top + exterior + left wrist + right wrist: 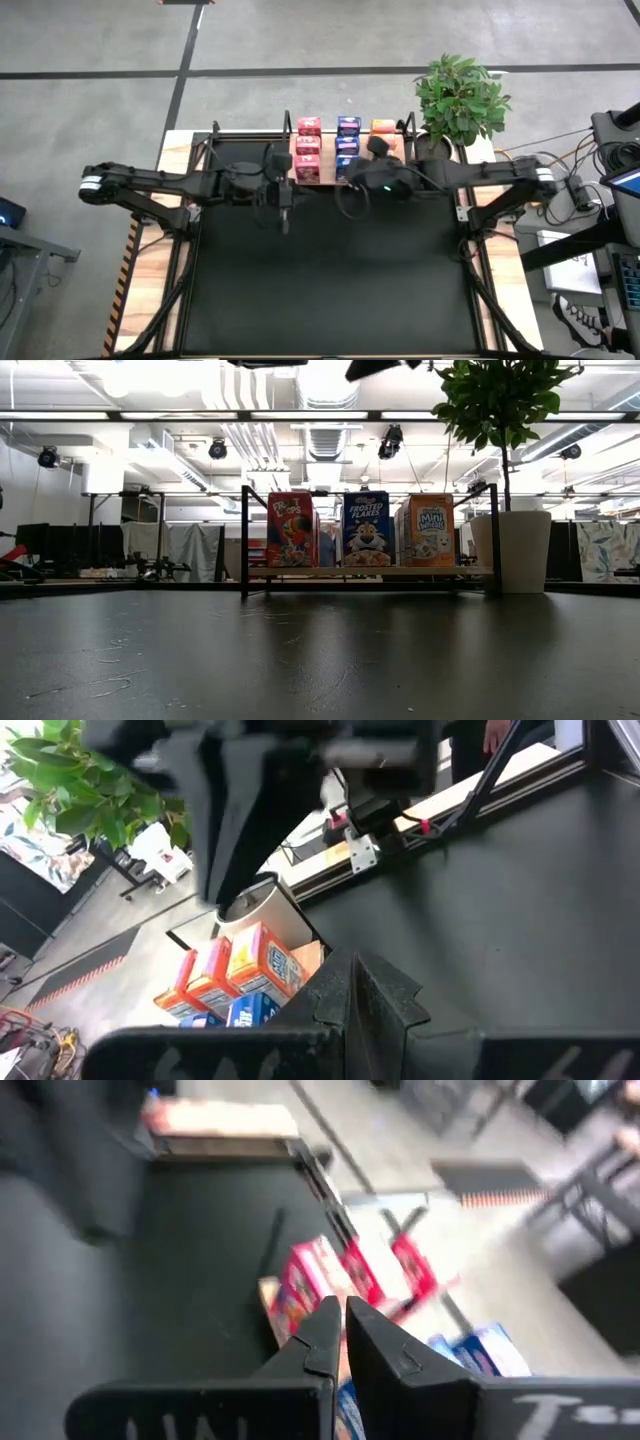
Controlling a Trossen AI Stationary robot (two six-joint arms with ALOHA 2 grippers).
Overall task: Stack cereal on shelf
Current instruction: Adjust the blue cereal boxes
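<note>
while both my arms reach inward above the black table [330, 290], my left gripper [285, 218] hangs over its far half with jaws together, holding nothing. my right gripper [352, 178] sits beside the shelf's [322, 180] near edge, jaws together, empty. the cereal [344, 146] stands upright on the shelf at the table's far edge, in three colour rows running front to back, printed fronts facing the near side.
</note>
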